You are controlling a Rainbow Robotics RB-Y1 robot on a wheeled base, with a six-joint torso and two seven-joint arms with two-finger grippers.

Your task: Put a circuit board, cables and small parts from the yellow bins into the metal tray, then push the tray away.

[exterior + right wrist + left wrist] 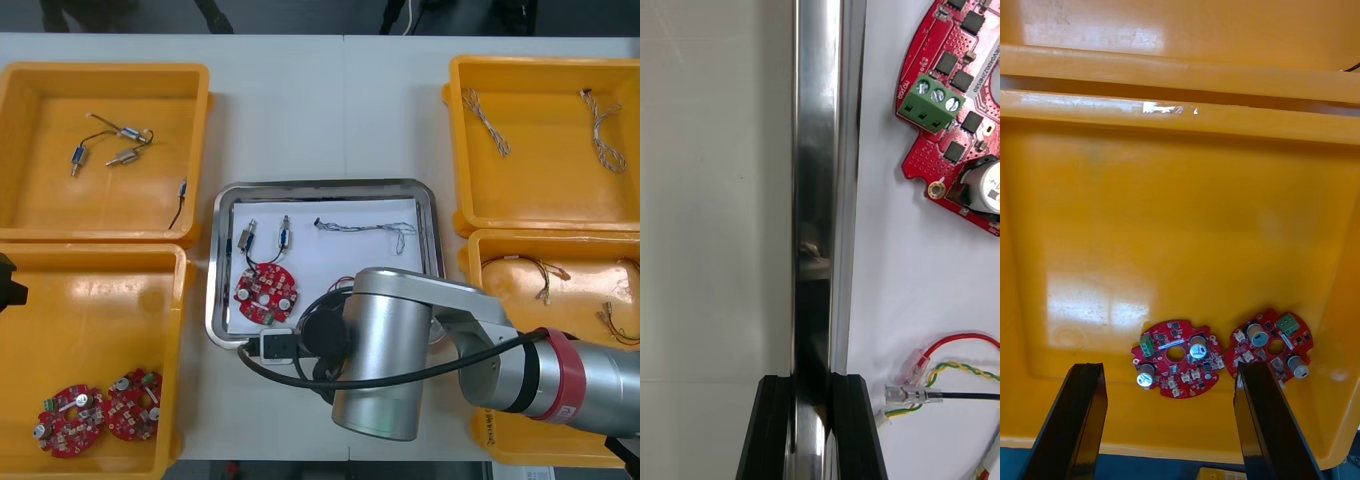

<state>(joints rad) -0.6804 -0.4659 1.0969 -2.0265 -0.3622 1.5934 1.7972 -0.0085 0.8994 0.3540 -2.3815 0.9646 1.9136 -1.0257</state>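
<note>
My right claw pinches the near rim of the metal tray, which lies on the table holding a circuit board, cables and small parts. It looks like stiff, smooth steel and is likely slippery, so I judge the rim the surest hold. The right arm reaches in low from the right. My left claw hangs open over the near-left yellow bin.

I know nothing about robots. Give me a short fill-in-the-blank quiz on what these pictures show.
1. The right gripper is shut on the rim of the metal tray, which holds ____ red circuit board.
2. Between that board and the tray's far rim lie ____ small metal parts.
3. The left gripper hangs open over a yellow bin holding ____ circuit boards.
Missing words: one; two; two.
</note>
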